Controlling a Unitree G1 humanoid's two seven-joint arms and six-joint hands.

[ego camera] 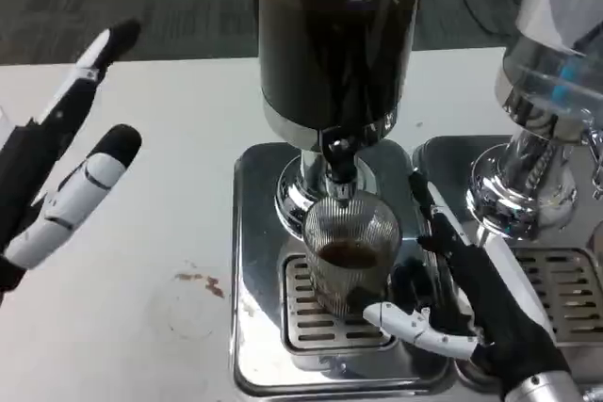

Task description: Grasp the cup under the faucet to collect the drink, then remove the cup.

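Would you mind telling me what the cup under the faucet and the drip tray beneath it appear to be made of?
The cup looks like clear ribbed glass or plastic: fine vertical ridges show, and the dark drink is visible through its wall. Which of the two, the picture leaves open. The drip tray looks like polished metal, probably stainless steel: its surface is mirror-bright with reflections, and a slotted grate sits in its middle.

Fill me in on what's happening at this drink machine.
The robot's right hand is open beside a ribbed glass cup that stands on the drip grate of the drink dispenser, right under the faucet. A little dark drink sits in the cup, well below the rim. The left hand hovers over the white table with its fingers spread, holding nothing. A second dispenser stands to the right, and there is a small brown stain on the table.
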